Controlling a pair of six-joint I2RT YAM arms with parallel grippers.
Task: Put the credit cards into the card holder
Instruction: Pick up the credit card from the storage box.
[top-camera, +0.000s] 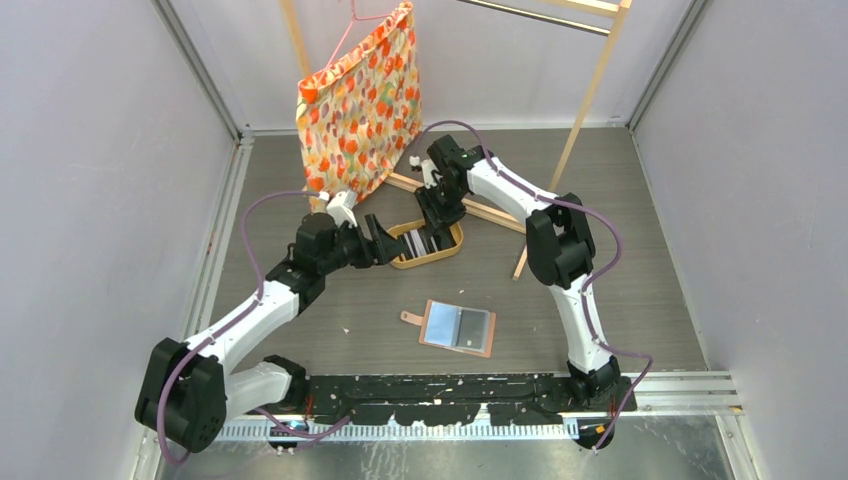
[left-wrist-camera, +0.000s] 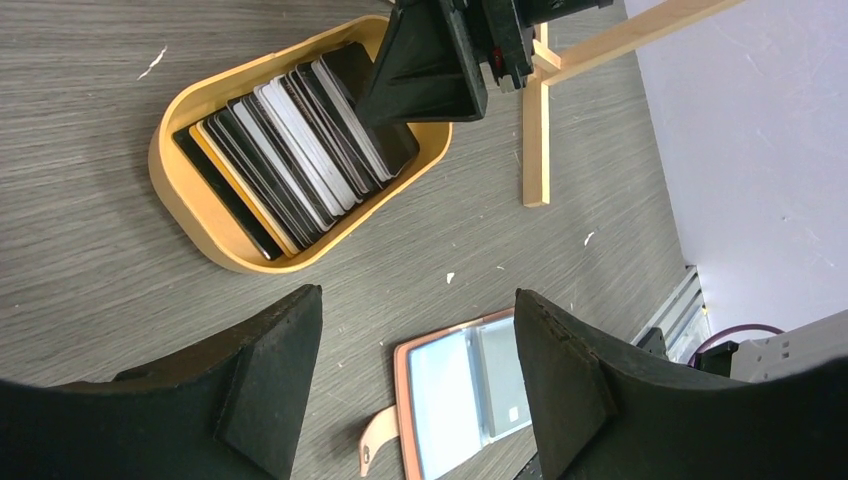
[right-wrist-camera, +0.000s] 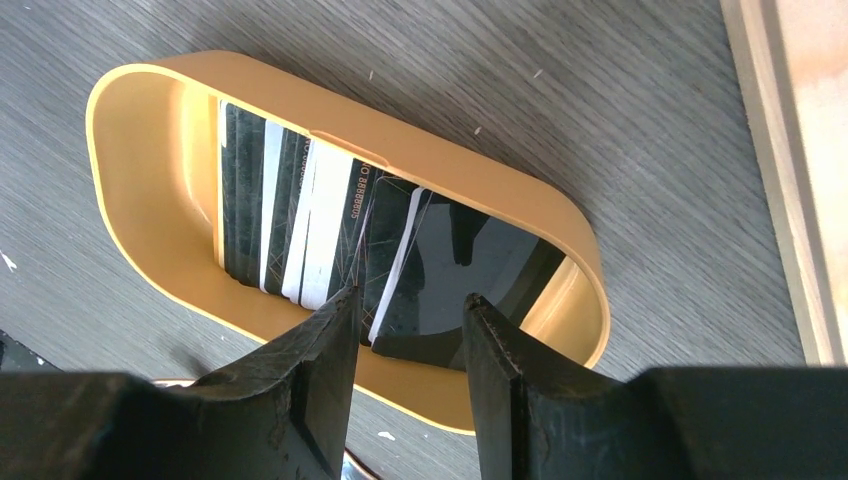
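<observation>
The credit cards (top-camera: 424, 241) (left-wrist-camera: 290, 150) (right-wrist-camera: 300, 210), black, grey and white, stand on edge in a row inside an oval plastic tray (top-camera: 447, 256) (left-wrist-camera: 180, 190) (right-wrist-camera: 140, 150). My right gripper (top-camera: 432, 218) (right-wrist-camera: 408, 310) hangs over the tray's end. Its jaws are narrowly open, straddling the last black cards with gaps visible. My left gripper (top-camera: 388, 245) (left-wrist-camera: 415, 340) is wide open and empty, just left of the tray. The card holder (top-camera: 458, 327) (left-wrist-camera: 455, 400), salmon-tan with a snap tab, lies open on the table nearer the bases.
An orange patterned bag (top-camera: 362, 100) hangs from a wooden rack (top-camera: 590, 90) behind the tray. The rack's foot bar (top-camera: 490, 213) (left-wrist-camera: 537, 130) lies on the table right beside the tray. Walls enclose the table on three sides.
</observation>
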